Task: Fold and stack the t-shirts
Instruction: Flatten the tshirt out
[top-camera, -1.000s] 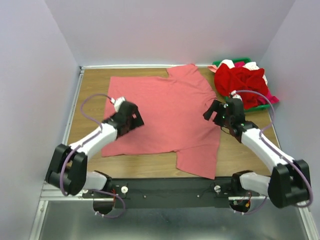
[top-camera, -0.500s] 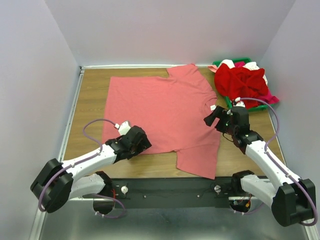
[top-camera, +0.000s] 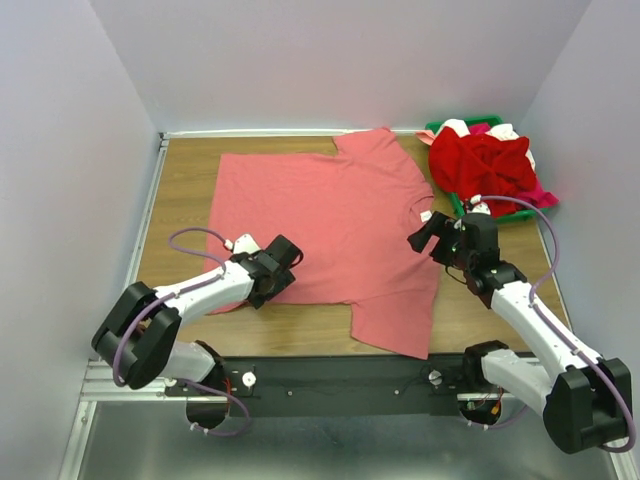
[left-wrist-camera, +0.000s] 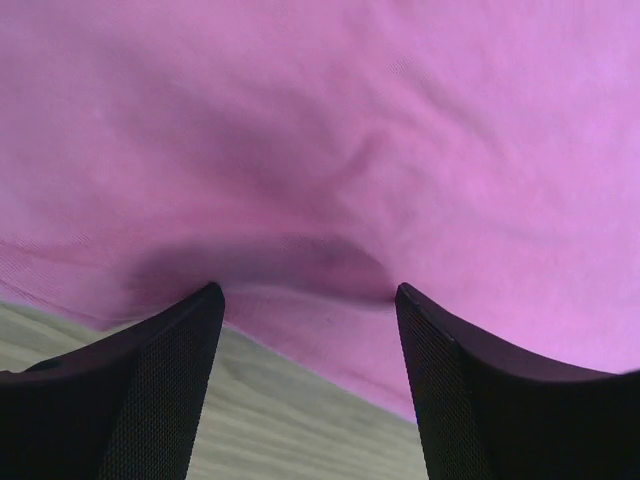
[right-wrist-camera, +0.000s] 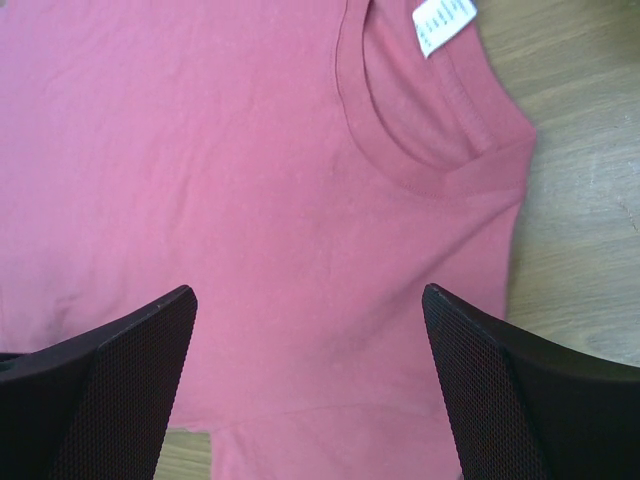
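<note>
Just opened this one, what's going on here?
A salmon t-shirt lies spread flat on the table, not yet folded. The left gripper is open and low at the shirt's near side, straddling the edge, apparently about to pinch it. The right gripper is open too, hovering above the collar and holding nothing. More shirts sit heaped in a green bin at the far right corner.
</note>
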